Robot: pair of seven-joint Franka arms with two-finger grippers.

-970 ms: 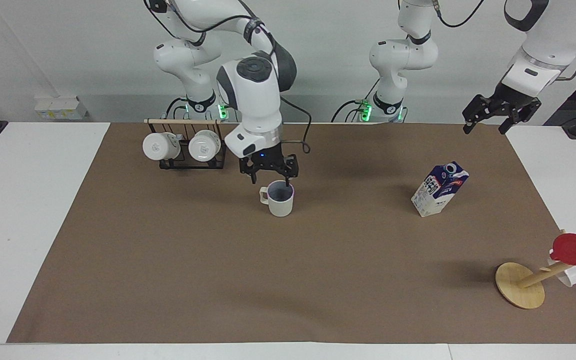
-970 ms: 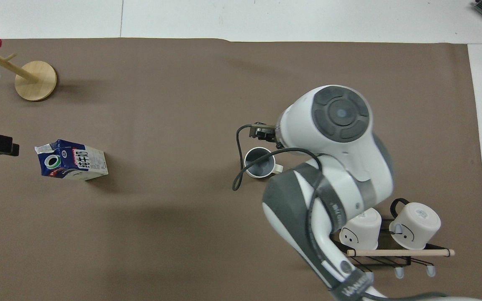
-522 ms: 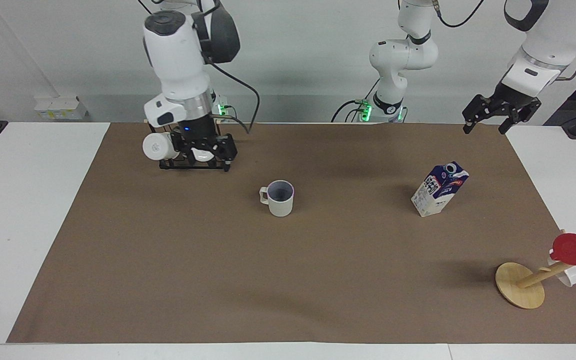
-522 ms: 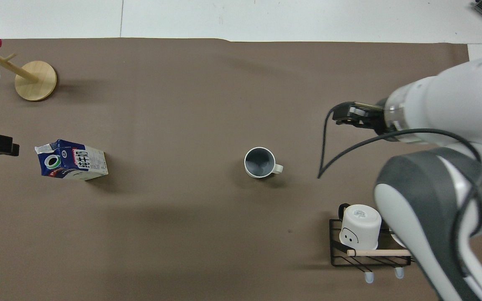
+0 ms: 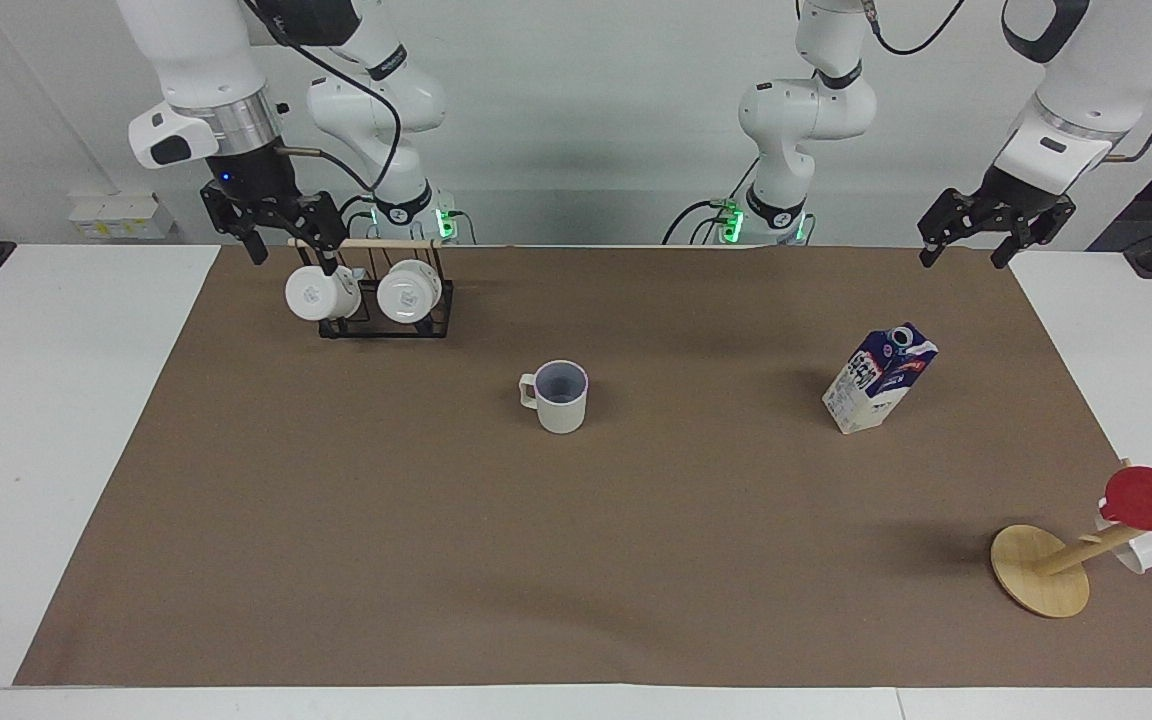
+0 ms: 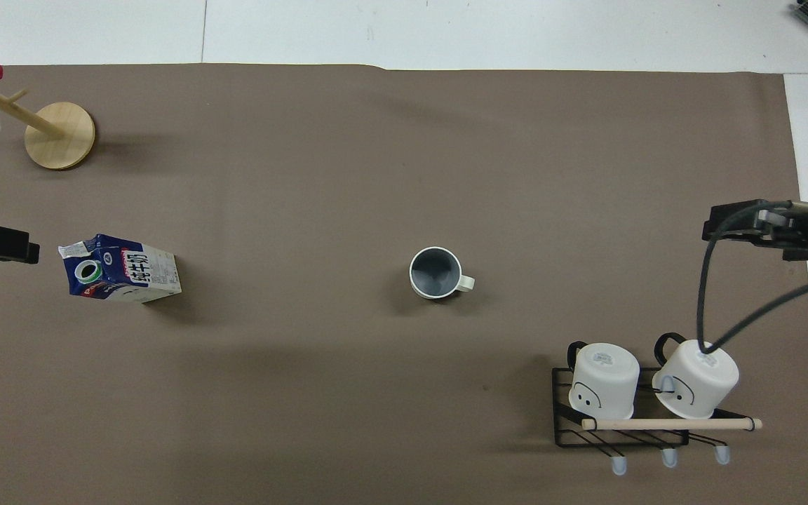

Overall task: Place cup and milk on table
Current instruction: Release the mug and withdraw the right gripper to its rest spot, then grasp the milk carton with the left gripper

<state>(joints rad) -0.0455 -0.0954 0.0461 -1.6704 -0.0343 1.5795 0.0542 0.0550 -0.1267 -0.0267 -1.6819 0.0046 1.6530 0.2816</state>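
The cup (image 5: 558, 397) stands upright on the brown mat (image 5: 576, 560) of the table, about mid-table, with nothing touching it; it also shows in the overhead view (image 6: 435, 273). The milk (image 5: 879, 380) stands free on the mat, leaning a little, toward the left arm's end; it shows from above in the overhead view (image 6: 120, 268). My right gripper (image 5: 293, 252) is open and empty, raised over the mug rack's end, and shows in the overhead view (image 6: 719, 230). My left gripper (image 5: 963, 258) is open and empty, raised over the mat's edge at the left arm's end (image 6: 29, 247).
A black wire rack (image 5: 376, 328) with two white mugs hanging from it stands near the robots at the right arm's end (image 6: 621, 435). A wooden mug tree (image 5: 1039, 570) with a red cup (image 5: 1151, 497) stands far from the robots at the left arm's end (image 6: 60, 135).
My right gripper has left the cup, risen and swung toward the right arm's end, past the rack. The cup stays where it stood. The left gripper and the milk have not moved.
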